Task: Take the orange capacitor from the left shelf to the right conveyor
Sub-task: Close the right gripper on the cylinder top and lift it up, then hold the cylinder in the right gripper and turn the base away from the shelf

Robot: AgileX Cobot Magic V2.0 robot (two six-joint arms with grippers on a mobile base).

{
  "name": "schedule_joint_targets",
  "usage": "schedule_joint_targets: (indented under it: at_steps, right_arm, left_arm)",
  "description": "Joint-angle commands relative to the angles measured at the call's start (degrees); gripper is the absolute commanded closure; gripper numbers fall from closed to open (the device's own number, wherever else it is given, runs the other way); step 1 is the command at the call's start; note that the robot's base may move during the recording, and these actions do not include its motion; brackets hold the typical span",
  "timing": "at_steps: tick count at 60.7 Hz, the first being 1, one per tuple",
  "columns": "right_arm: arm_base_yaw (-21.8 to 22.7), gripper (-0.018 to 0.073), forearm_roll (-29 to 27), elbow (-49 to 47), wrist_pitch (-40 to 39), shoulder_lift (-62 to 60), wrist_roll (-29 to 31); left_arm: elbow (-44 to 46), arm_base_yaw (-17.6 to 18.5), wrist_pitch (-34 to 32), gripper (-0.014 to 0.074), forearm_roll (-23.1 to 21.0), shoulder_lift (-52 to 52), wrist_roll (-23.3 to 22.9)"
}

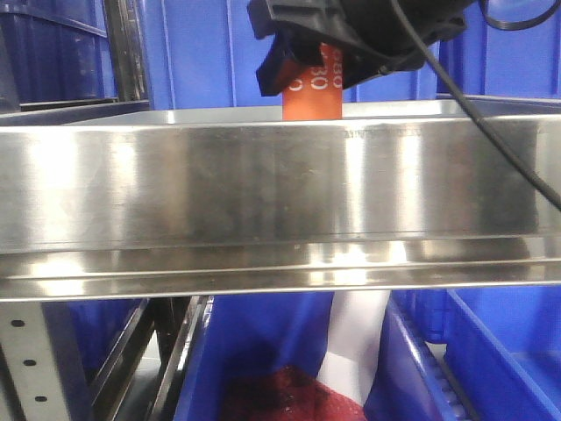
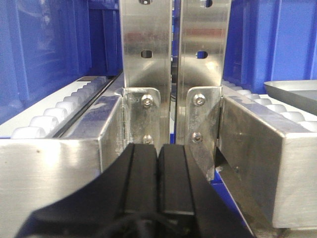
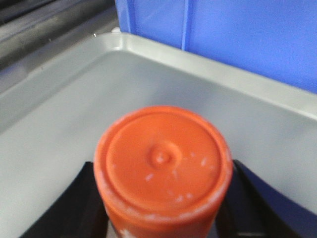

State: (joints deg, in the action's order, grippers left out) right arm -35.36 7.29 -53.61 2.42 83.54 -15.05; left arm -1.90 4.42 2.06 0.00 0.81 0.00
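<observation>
Two blue bins were seen beneath the left shelf [image 1: 263,184] in the front view. The middle bin [image 1: 254,342] held a heap of dark red netted material [image 1: 280,395], with a white sheet [image 1: 359,338] standing against its right wall. The contents of the right-hand bin [image 1: 508,351] could not be made out.

On the shelf, a shallow silver tray [image 3: 59,114] was shown by the right wrist view, with a blue bin wall [image 3: 237,34] close behind its far rim. The orange capacitor [image 3: 162,163] was found upright over this tray, near its middle. Whether its base touched the tray floor could not be told, since the base was hidden by its own body and, from the front, by the shelf's tall lip.

Its top was flat and round, ringed by a raised rim, with a small dimple at the centre and pale flecks scattered across it. White printed characters were seen running down its side, partly covered.

The right gripper [image 3: 163,208] was closed around the capacitor, with one black finger [image 3: 79,208] pressed to each side. The left gripper [image 2: 157,163] was held with its jaws fully together and nothing between them. It was placed in front of two steel uprights [image 2: 146,49], with white rollers [image 2: 44,116] to either side.
</observation>
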Motion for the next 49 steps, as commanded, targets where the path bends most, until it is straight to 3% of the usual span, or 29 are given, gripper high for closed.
schedule_joint_targets:
  at_steps: [1, 12, 31, 49]
  right_arm:
    - [0.0, 0.0461, 0.1, -2.3, -5.7, -3.4, 0.5]
    - [-0.9, 0.0513, 0.1, -2.3, -2.4, -9.1, 0.5]
    - [-4.1, 0.0513, 3.0, -0.6, 18.0, -29.4, 1.2]
    - [-4.3, 0.0513, 3.1, 10.4, 20.0, -52.8, 1.2]
  left_arm:
    - [0.4, 0.3, -4.7, 0.0701, 0.0, -0.6, 0.0]
    - [0.4, 0.3, -4.7, 0.0701, 0.0, -0.6, 0.0]
    - [0.4, 0.3, -4.7, 0.0701, 0.0, -0.6, 0.0]
    - [0.4, 0.3, -4.7, 0.0701, -0.3, -0.6, 0.0]
